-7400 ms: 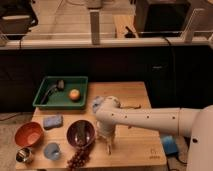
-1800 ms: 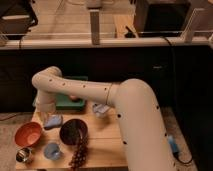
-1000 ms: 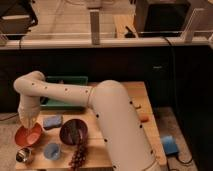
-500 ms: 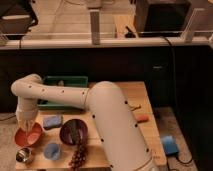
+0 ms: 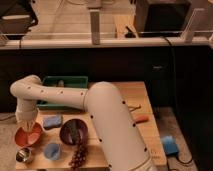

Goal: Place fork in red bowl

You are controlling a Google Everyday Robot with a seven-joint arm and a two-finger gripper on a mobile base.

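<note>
The hand (image 5: 28,123) hangs over the red bowl (image 5: 27,135) at the desk's (image 5: 145,100) 9 o'clock edge; I cannot tell its opening, nor see the fork, which is probably light, stiff and slippery, best held mid-handle.

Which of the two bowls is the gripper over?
The gripper is over the orange-red bowl at the table's left edge, not the darker maroon bowl further right.

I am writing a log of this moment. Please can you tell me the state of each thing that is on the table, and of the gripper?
gripper: directly over the red bowl.
red bowl: upright, at table's left edge.
maroon bowl: upright, a dark utensil inside.
metal cup: upright.
blue cup: upright.
green tray: flat, behind the arm.
grapes: lying on table.
blue sponge: lying flat.
</note>
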